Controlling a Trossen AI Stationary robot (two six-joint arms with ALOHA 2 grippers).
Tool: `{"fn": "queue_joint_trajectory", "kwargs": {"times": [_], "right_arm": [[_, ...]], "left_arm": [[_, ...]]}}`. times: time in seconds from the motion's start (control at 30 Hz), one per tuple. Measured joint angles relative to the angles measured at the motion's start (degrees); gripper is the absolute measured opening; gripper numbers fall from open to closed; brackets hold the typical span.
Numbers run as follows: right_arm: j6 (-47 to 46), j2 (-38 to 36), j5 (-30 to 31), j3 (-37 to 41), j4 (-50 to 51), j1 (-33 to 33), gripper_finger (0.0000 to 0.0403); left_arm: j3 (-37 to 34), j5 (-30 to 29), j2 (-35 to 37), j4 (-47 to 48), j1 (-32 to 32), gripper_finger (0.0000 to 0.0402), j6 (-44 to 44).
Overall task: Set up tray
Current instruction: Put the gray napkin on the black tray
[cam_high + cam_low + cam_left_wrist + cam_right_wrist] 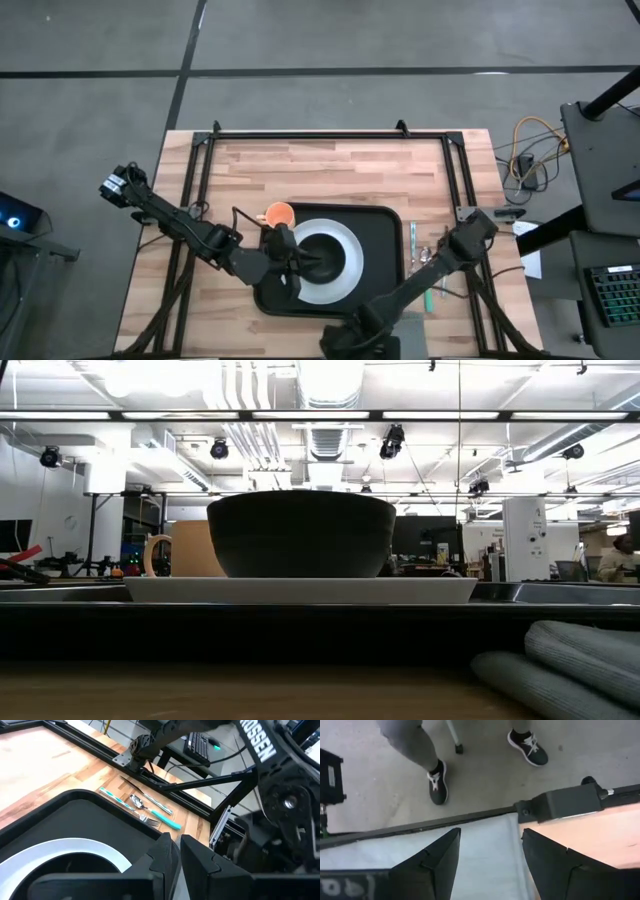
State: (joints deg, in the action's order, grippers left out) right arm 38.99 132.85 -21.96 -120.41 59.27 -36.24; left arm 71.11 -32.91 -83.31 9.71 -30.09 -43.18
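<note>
The black tray [385, 225] lies mid-table and carries a white plate [345, 255] with a dark bowl [300, 535] standing on it. My left gripper [303, 263] hovers over the plate and bowl; in its wrist view it [176, 840] is shut, with the plate [95, 847] below. My right gripper [491, 832] is open at the table's near edge, its fingers above a grey napkin [485, 852]. That napkin [570, 660] lies on the wood just near of the tray.
An orange cup [279, 214] stands at the tray's far-left corner. Cutlery with teal handles [420, 262] lies on the wood right of the tray. A black frame [330, 132] borders the table. A person's legs and shoes [437, 785] show on the floor beyond the near edge.
</note>
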Motion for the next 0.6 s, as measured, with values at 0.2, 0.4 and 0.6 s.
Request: {"fn": "queue_joint_trajectory", "kwargs": {"times": [0.2,0.4,0.6], "right_arm": [[4.3,6.5,-0.8,-10.2,7.0,2.0,0.0203],[9.2,9.8,-0.9,-14.0,9.2,3.8,0.0203],[10.7,12.1,-1.2,-13.8,9.7,4.2,0.0203]], "left_arm": [[0.0,0.4,0.0,0.4,0.0,0.0023,0.0],[0.0,1.4,0.1,0.5,-0.3,0.0023,0.0],[0.0,1.5,0.1,0.5,-0.3,0.0023,0.0]]}}
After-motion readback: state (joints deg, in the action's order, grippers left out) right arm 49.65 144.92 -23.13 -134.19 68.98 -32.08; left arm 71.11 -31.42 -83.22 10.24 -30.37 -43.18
